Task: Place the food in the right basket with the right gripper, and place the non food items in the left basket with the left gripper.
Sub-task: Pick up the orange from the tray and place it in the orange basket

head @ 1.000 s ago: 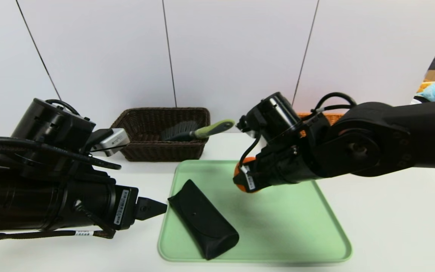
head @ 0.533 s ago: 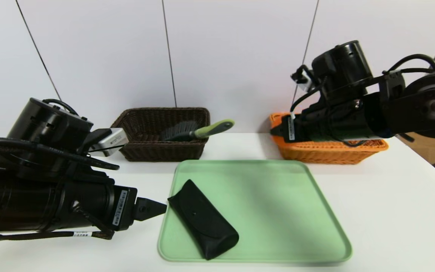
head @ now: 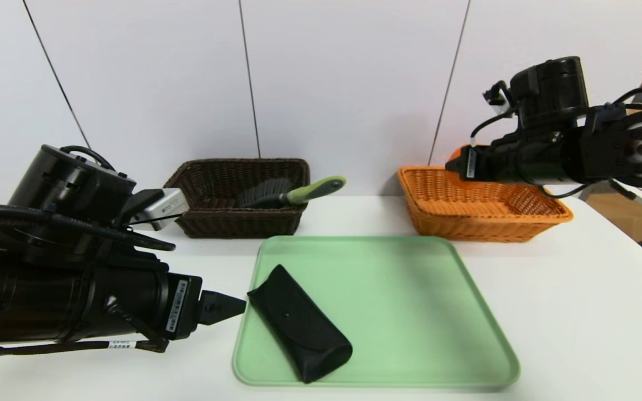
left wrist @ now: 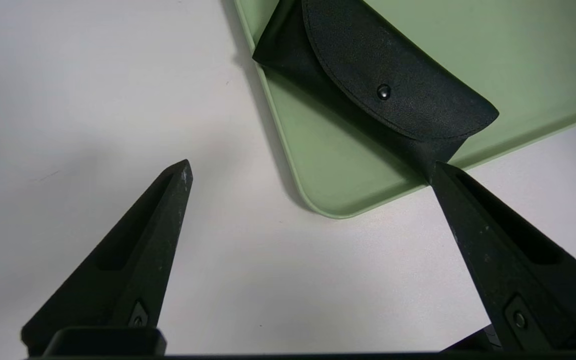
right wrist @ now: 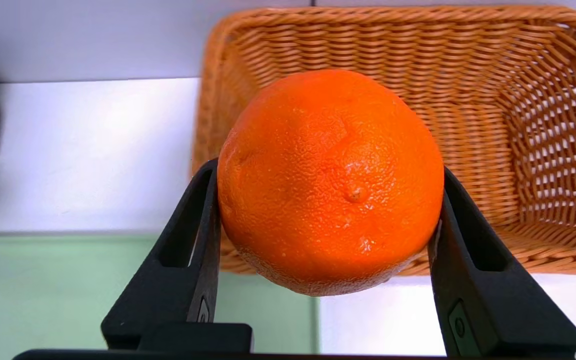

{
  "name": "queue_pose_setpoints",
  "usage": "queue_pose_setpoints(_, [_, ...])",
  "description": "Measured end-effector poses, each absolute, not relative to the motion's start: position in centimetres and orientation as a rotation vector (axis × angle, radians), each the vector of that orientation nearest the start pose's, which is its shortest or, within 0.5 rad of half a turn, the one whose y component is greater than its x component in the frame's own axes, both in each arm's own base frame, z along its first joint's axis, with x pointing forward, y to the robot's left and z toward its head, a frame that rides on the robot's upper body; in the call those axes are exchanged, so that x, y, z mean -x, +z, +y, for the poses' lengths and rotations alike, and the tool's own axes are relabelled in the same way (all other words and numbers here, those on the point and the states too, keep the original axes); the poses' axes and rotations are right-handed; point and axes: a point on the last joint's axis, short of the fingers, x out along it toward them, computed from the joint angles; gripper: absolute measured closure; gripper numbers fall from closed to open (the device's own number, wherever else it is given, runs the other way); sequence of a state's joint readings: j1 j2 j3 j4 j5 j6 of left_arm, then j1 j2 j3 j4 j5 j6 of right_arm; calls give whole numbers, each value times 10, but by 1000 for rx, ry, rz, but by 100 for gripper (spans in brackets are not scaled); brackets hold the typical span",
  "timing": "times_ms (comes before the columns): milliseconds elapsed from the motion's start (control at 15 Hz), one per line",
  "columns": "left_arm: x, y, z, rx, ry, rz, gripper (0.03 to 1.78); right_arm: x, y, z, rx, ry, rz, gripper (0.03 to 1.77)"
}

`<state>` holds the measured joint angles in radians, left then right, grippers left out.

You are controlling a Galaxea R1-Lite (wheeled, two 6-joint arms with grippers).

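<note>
White wall panels back the white table [head: 577, 312] in my head view. At its far edge sit the dark basket [head: 237, 195], left of middle, and the tan basket [head: 482, 209] toward the far right corner. The brush [head: 287, 194] already lies in the dark weave, green handle poking over the rim. The case [head: 298, 323] is still on the green tray [head: 410, 312] near the front edge, so I judge one of three sorted. My right tool [head: 455, 164] hangs above the tan basket's left side.

Left wrist: left tool [left wrist: 308, 170] spread wide, holding nothing, just beside the tray's rounded corner; the case [left wrist: 393, 95] is matte, soft, with a snap stud.

Right wrist: right tool [right wrist: 325, 215] clamps the orange [right wrist: 330, 180], dimpled and faintly glossy, over the basket's [right wrist: 518, 125] open weave.
</note>
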<state>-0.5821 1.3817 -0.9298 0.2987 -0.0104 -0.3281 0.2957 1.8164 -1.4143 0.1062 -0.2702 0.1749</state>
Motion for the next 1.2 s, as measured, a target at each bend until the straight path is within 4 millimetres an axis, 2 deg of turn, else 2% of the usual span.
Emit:
queue_pose_setpoints(467, [-174,215,-115,88,-435,817,12,-381,198,76,3,-94,555,68])
queue_pose_setpoints(800, [-174,214,-115,86,-435,819,12,-397,180,69,10,-113,589,68])
queue_pose_setpoints(1200, [-174,214,-115,84,-435,819,12,-400,177,69,13,-114,596,37])
